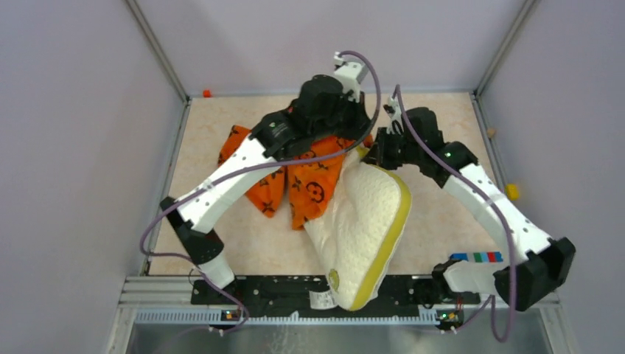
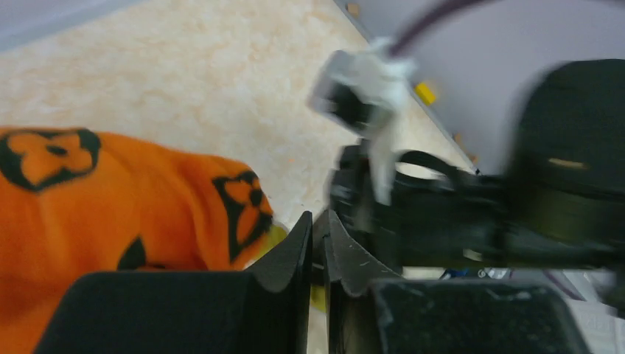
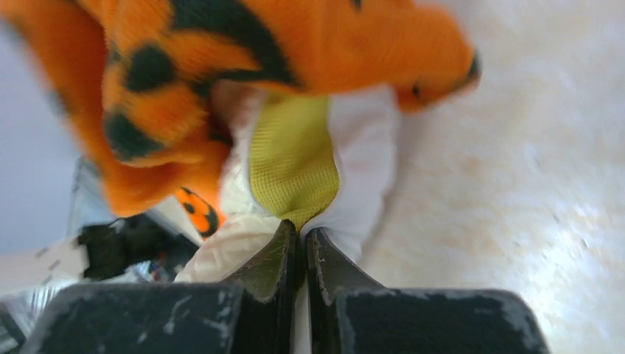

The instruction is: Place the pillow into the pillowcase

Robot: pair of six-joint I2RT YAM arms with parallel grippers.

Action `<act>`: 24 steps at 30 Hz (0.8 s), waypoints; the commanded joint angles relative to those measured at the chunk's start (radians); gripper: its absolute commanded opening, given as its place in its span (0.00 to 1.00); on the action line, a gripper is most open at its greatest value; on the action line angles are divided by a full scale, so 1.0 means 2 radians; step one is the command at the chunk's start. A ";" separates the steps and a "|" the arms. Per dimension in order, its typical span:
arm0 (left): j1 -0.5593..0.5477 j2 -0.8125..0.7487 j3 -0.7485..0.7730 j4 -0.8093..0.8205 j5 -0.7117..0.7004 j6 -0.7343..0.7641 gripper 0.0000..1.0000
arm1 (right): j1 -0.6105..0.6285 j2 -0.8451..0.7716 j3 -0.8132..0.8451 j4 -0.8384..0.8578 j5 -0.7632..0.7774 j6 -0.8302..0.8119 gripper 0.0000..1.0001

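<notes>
The white quilted pillow with yellow trim stands on edge in the middle of the table, its near end at the front rail. The orange pillowcase with black motifs lies crumpled to its left and drapes over its far corner. My right gripper is shut on that far corner, pinching the yellow trim just under the pillowcase's edge. My left gripper hangs above the pillowcase. Only a hairline gap shows between its fingers and no fabric is in it. It points at the right arm's wrist.
Purple walls and metal posts close in the table on three sides. A strip of coloured squares lies by the right arm's base. A small yellow piece sits at the right edge and a small orange one at the back left corner.
</notes>
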State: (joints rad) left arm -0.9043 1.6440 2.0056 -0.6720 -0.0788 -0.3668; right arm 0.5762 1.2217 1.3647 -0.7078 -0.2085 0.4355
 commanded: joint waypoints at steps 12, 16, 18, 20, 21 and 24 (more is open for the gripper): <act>-0.003 -0.024 -0.124 0.028 -0.105 0.039 0.97 | -0.174 0.143 -0.150 0.159 0.013 0.019 0.00; 0.005 -0.052 -0.243 0.021 -0.147 0.044 0.99 | -0.177 0.159 -0.122 0.149 0.027 0.006 0.00; 0.013 -0.051 -0.281 0.023 -0.144 0.040 0.99 | -0.178 0.168 -0.104 0.139 0.036 -0.001 0.00; 0.015 -0.040 -0.302 0.030 -0.147 0.037 0.99 | -0.178 0.173 -0.086 0.124 0.045 -0.005 0.01; 0.015 -0.031 -0.306 0.035 -0.142 0.037 0.99 | -0.177 0.173 -0.079 0.115 0.049 -0.009 0.13; 0.017 -0.002 -0.308 0.048 -0.106 0.035 0.99 | -0.177 0.142 -0.078 0.098 0.072 -0.012 0.57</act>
State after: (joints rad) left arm -0.8745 1.5940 1.3941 -0.6373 -0.3264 -0.3031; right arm 0.2264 1.5730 1.1450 -0.5091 -0.1364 0.4370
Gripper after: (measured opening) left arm 0.987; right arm 0.389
